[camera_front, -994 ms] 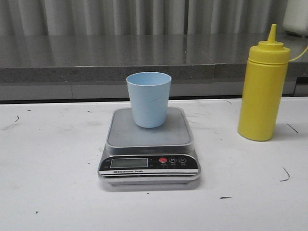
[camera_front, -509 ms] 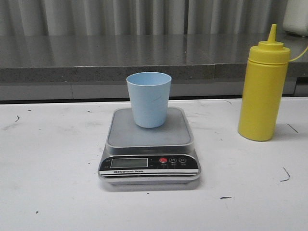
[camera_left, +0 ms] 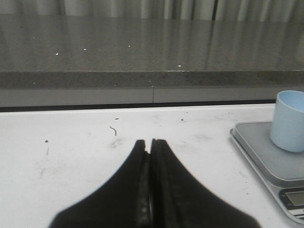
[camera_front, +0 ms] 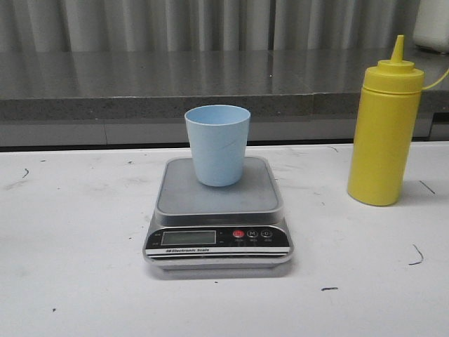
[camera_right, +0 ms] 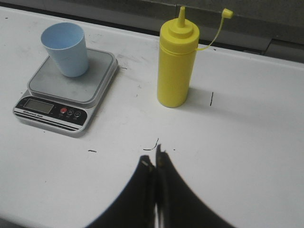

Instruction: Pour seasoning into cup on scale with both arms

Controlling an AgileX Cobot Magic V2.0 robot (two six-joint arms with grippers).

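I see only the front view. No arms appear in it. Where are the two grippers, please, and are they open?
Observer: The left gripper is shut, empty, above bare white table.
Operator: And the right one?
Observer: The right gripper is also shut, with the tall yellow plastic squeeze bottle ahead of it, untouched.
Operator: Is the bottle's cap on?
Observer: No. The thin tethered cap hangs off; the nozzle is bare.

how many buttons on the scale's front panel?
3, in a row right of the display on the scale: one red button nearest the display, then two dark buttons. None looks hidden; the cup stands behind the panel.
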